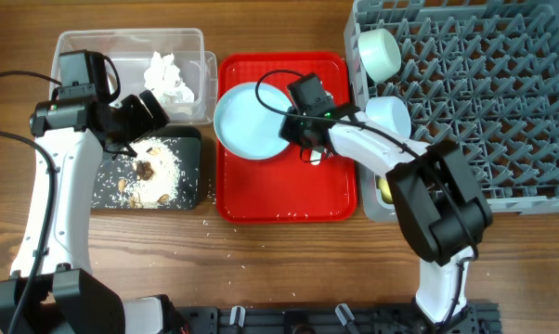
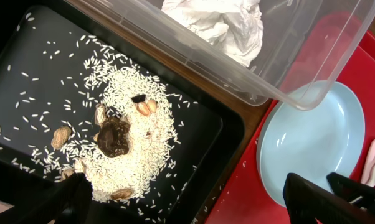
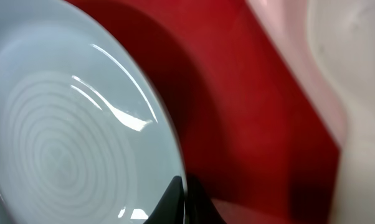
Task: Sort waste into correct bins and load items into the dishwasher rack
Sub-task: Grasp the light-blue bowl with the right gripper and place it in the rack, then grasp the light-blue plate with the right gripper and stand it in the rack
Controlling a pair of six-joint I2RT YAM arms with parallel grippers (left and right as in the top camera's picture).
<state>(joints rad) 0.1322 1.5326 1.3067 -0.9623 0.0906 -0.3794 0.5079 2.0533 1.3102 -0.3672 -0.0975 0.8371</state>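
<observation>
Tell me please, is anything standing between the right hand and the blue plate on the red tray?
Nothing visible does. The right hand is at the plate's right rim, over the red tray. The white spoon lies near it on the tray, not between them.

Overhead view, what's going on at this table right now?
Two arms are clearing a meal. The right gripper is at the rim of the light blue plate on the red tray; whether it grips is unclear. The left gripper hangs open over the black tray holding rice scraps. The napkin lies in the clear box.
</observation>
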